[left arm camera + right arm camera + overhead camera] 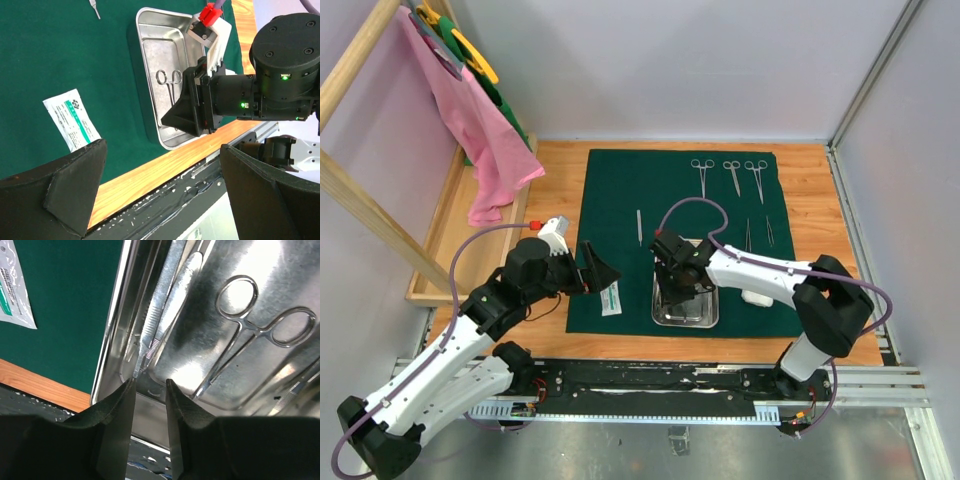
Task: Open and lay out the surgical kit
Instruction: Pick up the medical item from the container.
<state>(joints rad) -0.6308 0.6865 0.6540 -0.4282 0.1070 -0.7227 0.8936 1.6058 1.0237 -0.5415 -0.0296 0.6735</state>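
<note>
The tweezers (pixel 172 300), laid tight against the wall of the tray (pixel 114 325) at the near edge of the cloth (pixel 65 315), could be missed or skidded aside, since the right pincer (pixel 150 385) was parted only narrowly over their tip.

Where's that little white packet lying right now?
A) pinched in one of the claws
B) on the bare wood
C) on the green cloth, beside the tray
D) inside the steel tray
C: the packet lies flat on the cloth, just left of the tray in the top view, with nothing gripping it.
</note>
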